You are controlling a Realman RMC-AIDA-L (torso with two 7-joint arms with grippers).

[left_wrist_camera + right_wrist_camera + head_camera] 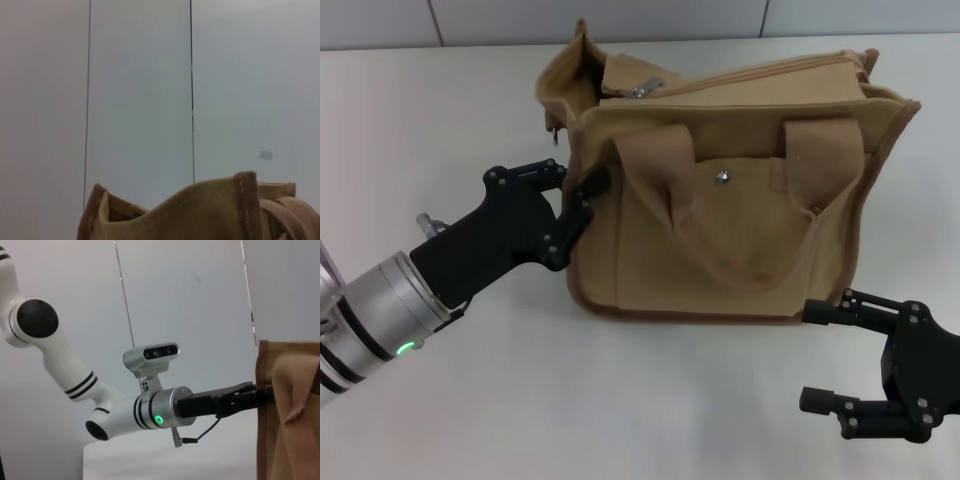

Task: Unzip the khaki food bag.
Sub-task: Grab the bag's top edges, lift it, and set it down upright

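Observation:
The khaki food bag [740, 200] stands upright on the white table, front pocket and both loop handles facing me. Its silver zipper pull [645, 88] lies near the top's left end, where the bag's top flares open. My left gripper [577, 180] is at the bag's left front corner, its fingers closing on the piped edge. The right wrist view shows the same gripper at the bag's edge [290, 415]. The bag's top rim shows in the left wrist view [200, 210]. My right gripper [812, 356] hangs open and empty off the bag's front right corner.
The white table [620, 400] stretches in front of the bag. A grey panelled wall [140, 100] stands behind the table. My left arm [100, 405] reaches in from the left.

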